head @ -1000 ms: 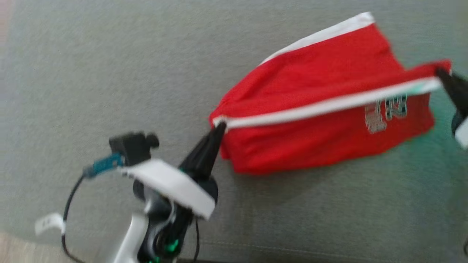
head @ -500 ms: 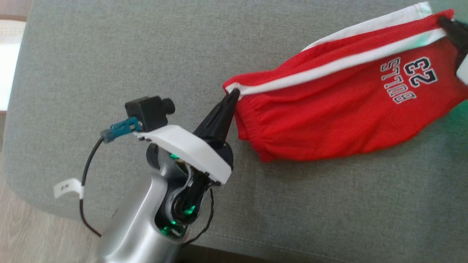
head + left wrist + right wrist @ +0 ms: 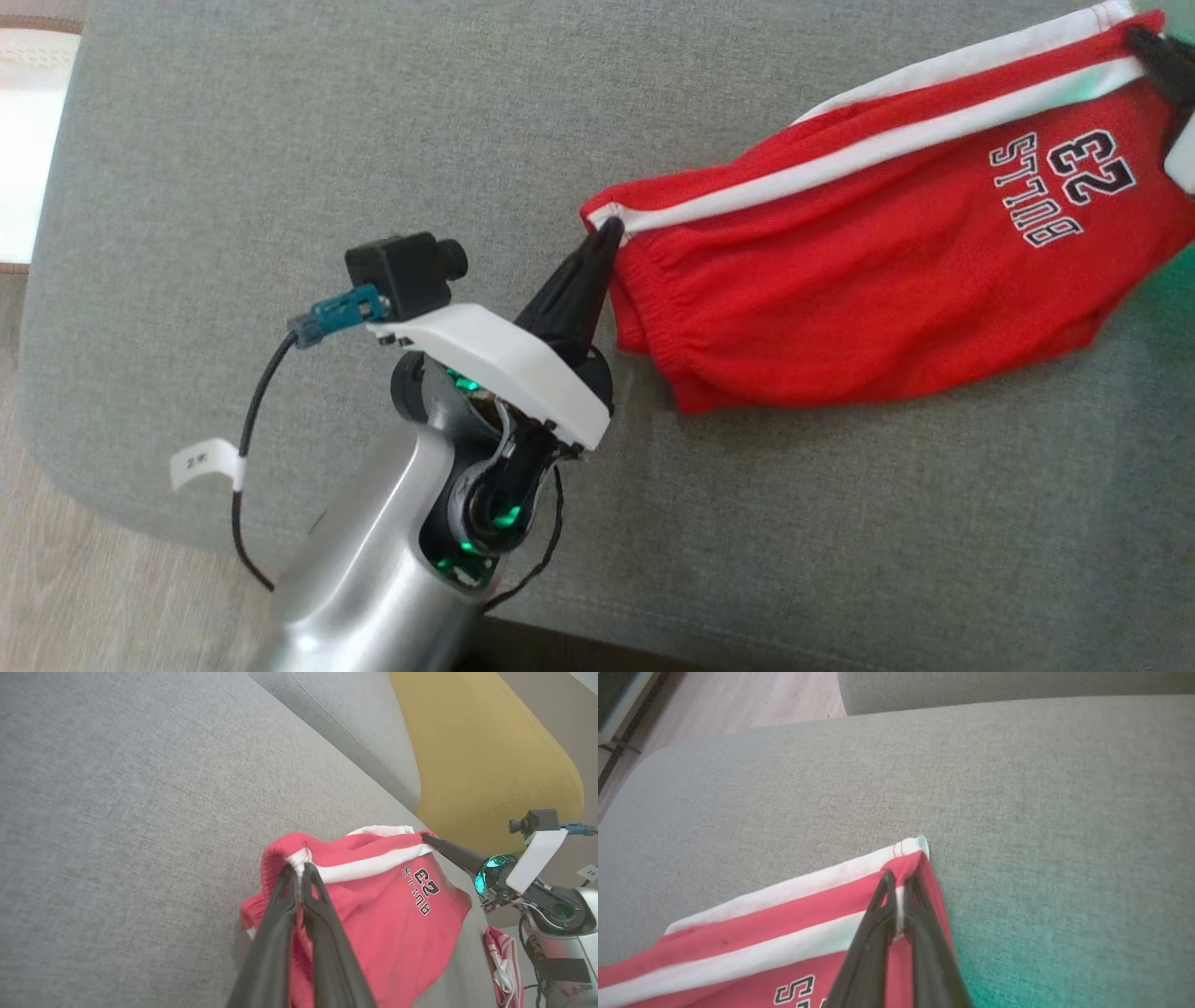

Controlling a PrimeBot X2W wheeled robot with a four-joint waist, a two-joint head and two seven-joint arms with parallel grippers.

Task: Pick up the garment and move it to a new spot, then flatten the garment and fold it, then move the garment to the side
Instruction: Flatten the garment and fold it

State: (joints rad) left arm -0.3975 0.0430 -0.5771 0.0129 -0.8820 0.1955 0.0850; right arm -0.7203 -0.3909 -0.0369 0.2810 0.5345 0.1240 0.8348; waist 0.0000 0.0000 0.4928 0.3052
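- One red garment, mid-right of the head view.
- Two end effectors: left end effector at centre, right end effector at the upper right corner.
- One grey sofa.
- One yellow cushion, upper right of the left wrist view.
- One striped cloth, lower right there.

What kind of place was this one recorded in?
Likely a living room: a grey fabric sofa under the red shorts, a yellow upholstered piece beside it, and pale wood flooring.

Garment over sofa seat
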